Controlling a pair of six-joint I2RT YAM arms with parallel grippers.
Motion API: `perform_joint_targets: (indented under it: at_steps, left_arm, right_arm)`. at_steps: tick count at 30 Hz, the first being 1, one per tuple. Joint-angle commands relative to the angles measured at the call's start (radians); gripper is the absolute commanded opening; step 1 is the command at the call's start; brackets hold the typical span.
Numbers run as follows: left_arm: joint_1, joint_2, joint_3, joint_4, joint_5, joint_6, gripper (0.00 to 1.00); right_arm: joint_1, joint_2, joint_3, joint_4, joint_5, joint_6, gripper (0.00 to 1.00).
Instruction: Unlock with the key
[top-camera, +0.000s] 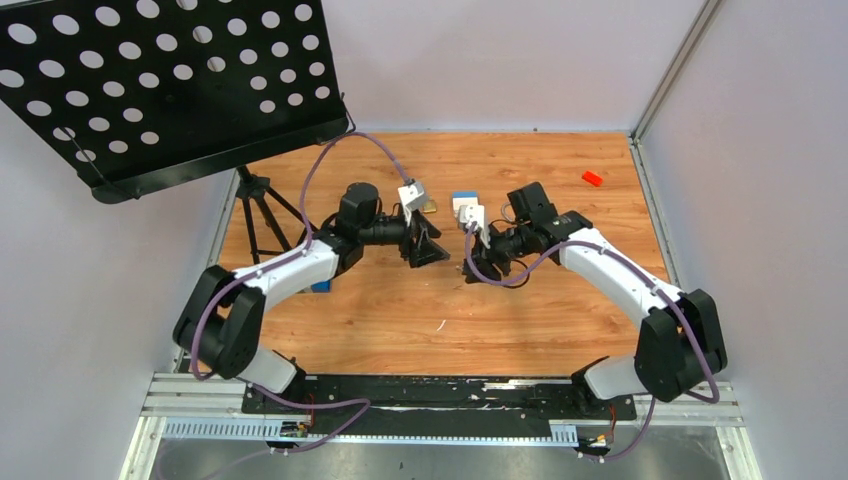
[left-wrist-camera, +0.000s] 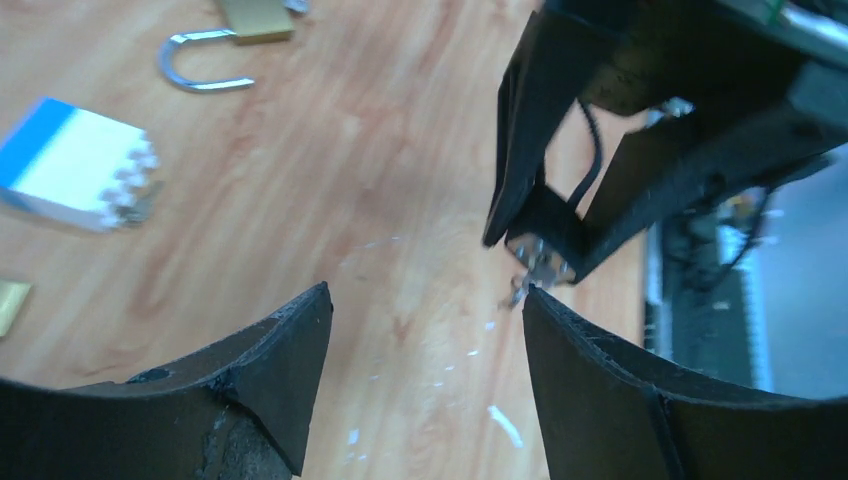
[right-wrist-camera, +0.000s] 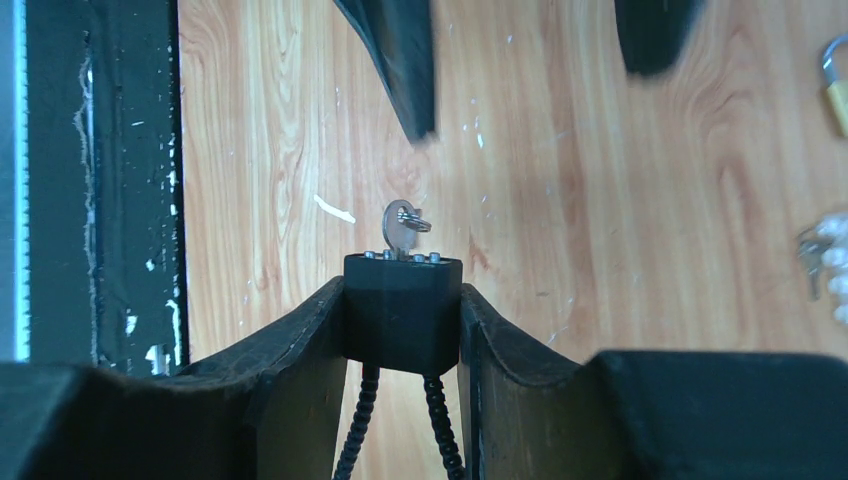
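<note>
The small grey key (right-wrist-camera: 402, 226) sticks out of the top of a blocky black lock body (right-wrist-camera: 403, 315), from which two black cable ends hang down. My right gripper (right-wrist-camera: 402, 296) is shut on that lock body and holds it above the wooden table. In the left wrist view the key (left-wrist-camera: 531, 272) shows just past my left gripper's right fingertip. My left gripper (left-wrist-camera: 425, 300) stands open with bare wood and the key's tip in view between its fingers. From above, the left gripper (top-camera: 425, 250) and the right gripper (top-camera: 470, 265) face each other at mid-table.
A brass padlock (left-wrist-camera: 245, 20) with an open shackle lies at the back, and a white and blue box (left-wrist-camera: 70, 165) with more keys beside it. A red block (top-camera: 592, 178) sits far right. A black perforated music stand (top-camera: 170, 80) overhangs the back left.
</note>
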Motion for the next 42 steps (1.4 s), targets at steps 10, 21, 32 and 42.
perform_joint_targets:
  at_steps: [10,21,32,42]
  left_arm:
    - [0.007,0.255,0.062,0.535,0.316,-0.857,0.73]
    - [0.006,0.391,0.034,0.787,0.315,-1.070,0.59]
    - [-0.008,0.363,0.025,0.578,0.289,-0.904,0.58]
    - [-0.039,0.368,0.056,0.558,0.279,-0.902,0.41]
  right_arm:
    - [0.118,-0.092,-0.039,0.169,0.216,0.016,0.00]
    - [0.128,-0.095,-0.047,0.191,0.239,0.030,0.00]
    - [0.128,-0.086,-0.040,0.198,0.268,0.039,0.00]
    - [0.128,-0.075,-0.037,0.200,0.272,0.046,0.00]
